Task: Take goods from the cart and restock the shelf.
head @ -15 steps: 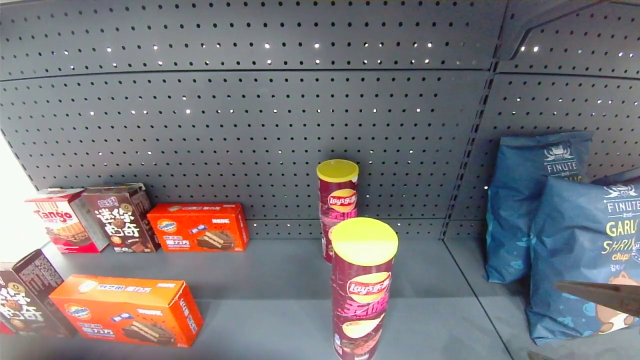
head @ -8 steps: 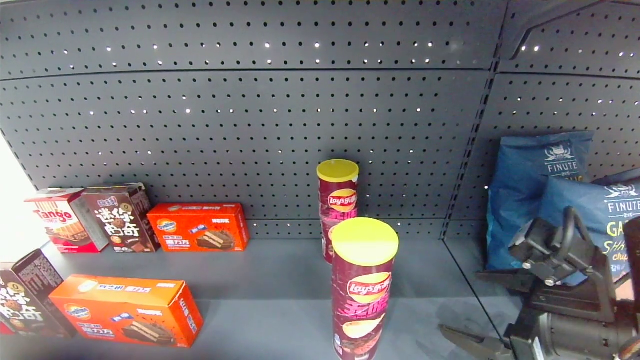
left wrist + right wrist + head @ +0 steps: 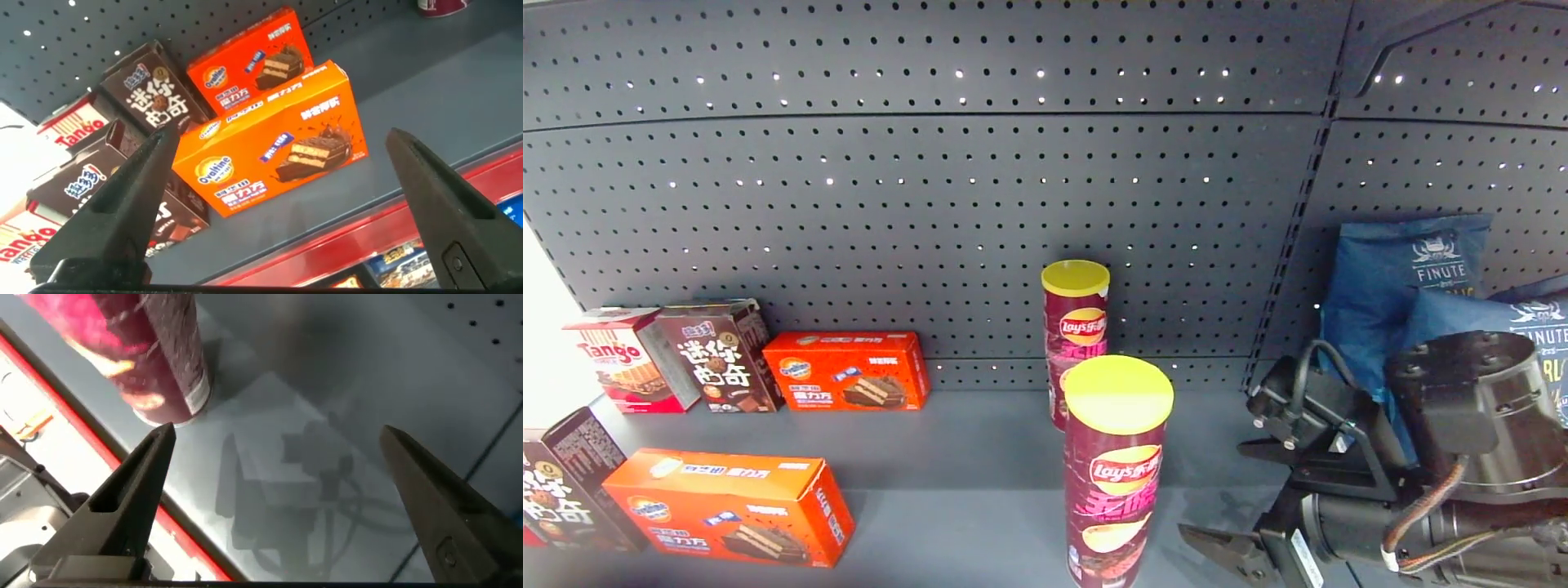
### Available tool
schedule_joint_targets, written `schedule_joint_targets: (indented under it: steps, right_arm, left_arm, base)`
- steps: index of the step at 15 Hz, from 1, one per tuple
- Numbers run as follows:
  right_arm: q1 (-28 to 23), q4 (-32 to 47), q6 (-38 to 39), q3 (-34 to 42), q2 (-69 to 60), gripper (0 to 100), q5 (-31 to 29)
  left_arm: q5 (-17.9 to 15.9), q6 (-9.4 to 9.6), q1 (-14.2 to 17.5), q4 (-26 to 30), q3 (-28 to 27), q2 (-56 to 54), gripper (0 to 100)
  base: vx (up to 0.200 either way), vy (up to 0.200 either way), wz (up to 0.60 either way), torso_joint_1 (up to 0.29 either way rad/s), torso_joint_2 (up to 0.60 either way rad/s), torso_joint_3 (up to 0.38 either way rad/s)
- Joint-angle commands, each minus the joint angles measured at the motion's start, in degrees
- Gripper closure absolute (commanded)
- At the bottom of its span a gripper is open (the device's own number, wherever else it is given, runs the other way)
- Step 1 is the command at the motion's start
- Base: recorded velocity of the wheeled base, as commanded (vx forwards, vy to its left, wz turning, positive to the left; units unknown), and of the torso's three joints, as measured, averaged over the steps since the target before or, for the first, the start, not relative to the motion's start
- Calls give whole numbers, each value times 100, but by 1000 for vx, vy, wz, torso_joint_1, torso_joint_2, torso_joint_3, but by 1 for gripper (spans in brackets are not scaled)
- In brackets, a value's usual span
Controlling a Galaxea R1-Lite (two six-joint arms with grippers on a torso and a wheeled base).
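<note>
Two maroon chips cans with yellow lids stand upright mid-shelf, the near can (image 3: pixel 1117 474) in front of the far can (image 3: pixel 1076 327). My right gripper (image 3: pixel 1213 490) is open just right of the near can, low over the shelf board (image 3: pixel 980 457). In the right wrist view the right gripper (image 3: pixel 278 431) holds nothing, and the near can (image 3: pixel 155 351) lies beyond one fingertip. My left gripper (image 3: pixel 282 135) is open and empty, hovering before the orange boxes (image 3: pixel 278 147).
Orange boxes (image 3: pixel 731 506), brown boxes (image 3: pixel 719 351) and a red-white box (image 3: pixel 625 359) fill the shelf's left. Blue snack bags (image 3: pixel 1401 278) stand at the right, behind my right arm. A pegboard back wall (image 3: pixel 931 204) closes the rear; a red shelf edge (image 3: pixel 343 245) runs along the front.
My right arm has come in from the right edge and moved left toward the near chips can, gripper open. The goods on the shelf have not moved.
</note>
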Motion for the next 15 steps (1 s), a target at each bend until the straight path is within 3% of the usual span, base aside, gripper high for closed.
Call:
schedule_joint_targets:
  steps: [1, 11, 15]
  right_arm:
    - [5, -6, -4, -205, 310, 0, 1]
    - [40, -156, -4, -390, 741, 0, -8]
    - [49, -156, -4, -399, 767, 0, -8]
  left_arm:
    - [3, -41, 3, -6, 9, -19, 0]
    - [3, -59, 3, 12, 44, -80, 0]
    - [3, -155, 3, 12, 52, -107, 0]
  base:
    - [0, 0, 0, 0, 0, 0]
    - [0, 0, 0, 0, 0, 0]
    - [0, 0, 0, 0, 0, 0]
